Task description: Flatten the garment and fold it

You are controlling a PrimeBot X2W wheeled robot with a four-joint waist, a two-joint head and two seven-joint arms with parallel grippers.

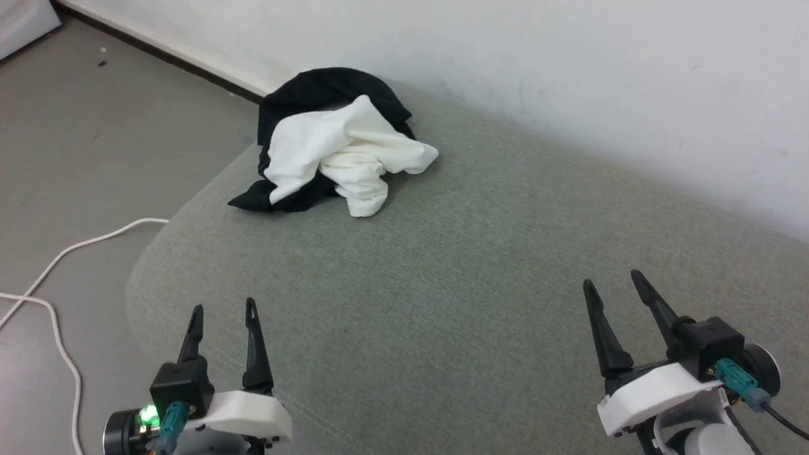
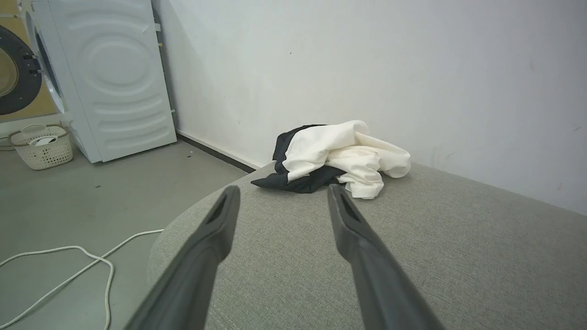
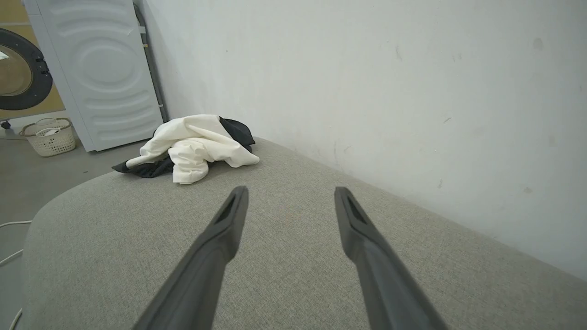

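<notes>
The garment [image 1: 335,148] lies crumpled in a heap at the far left corner of the grey fabric surface [image 1: 455,272], white cloth bunched over black parts; its print is hidden. The left wrist view has the garment [image 2: 339,156] ahead beyond the fingers, and the right wrist view has the garment [image 3: 192,146] ahead to the left. My left gripper [image 1: 224,309] hovers open at the near left edge of the surface, far from the heap. My right gripper [image 1: 613,281] is open at the near right, nothing between its fingers.
A white wall [image 1: 569,76] runs along the surface's far side. A white cable [image 1: 57,278] trails over the grey floor to the left. A washing machine [image 2: 110,78] and a woven basket [image 2: 43,146] stand beyond the surface's rounded left end.
</notes>
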